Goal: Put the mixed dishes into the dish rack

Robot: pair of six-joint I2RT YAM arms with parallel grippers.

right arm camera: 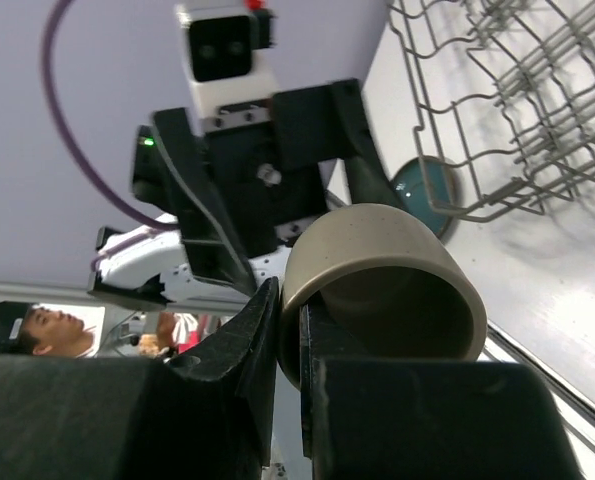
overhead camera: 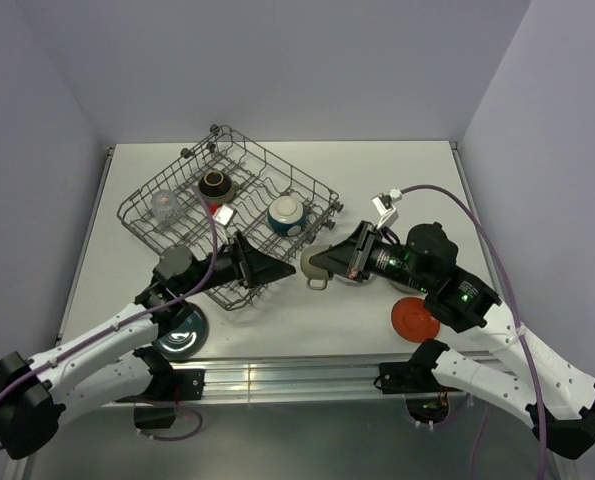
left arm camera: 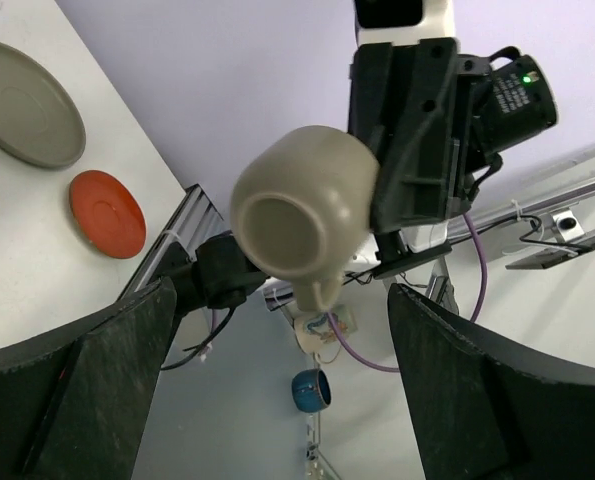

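Observation:
My right gripper (overhead camera: 329, 263) is shut on the rim of the grey mug (overhead camera: 317, 266) and holds it on its side in the air, handle down. In the right wrist view one finger is inside the mug (right arm camera: 382, 290) and one outside. My left gripper (overhead camera: 280, 268) is open and empty, facing the mug's base (left arm camera: 302, 215) from a short way off. The dish rack (overhead camera: 142, 200) holds a brown bowl (overhead camera: 214, 184), a clear glass (overhead camera: 166, 207) and a teal and cream bowl (overhead camera: 288, 213). The red-orange saucer (overhead camera: 415, 320) lies on the table at the right.
A dark teal dish (overhead camera: 180, 335) lies under my left arm near the front edge. A pale plate (left arm camera: 27, 105) lies on the table below my right gripper, next to the saucer (left arm camera: 107, 212). The rack's near corner (right arm camera: 477, 200) is close to both grippers.

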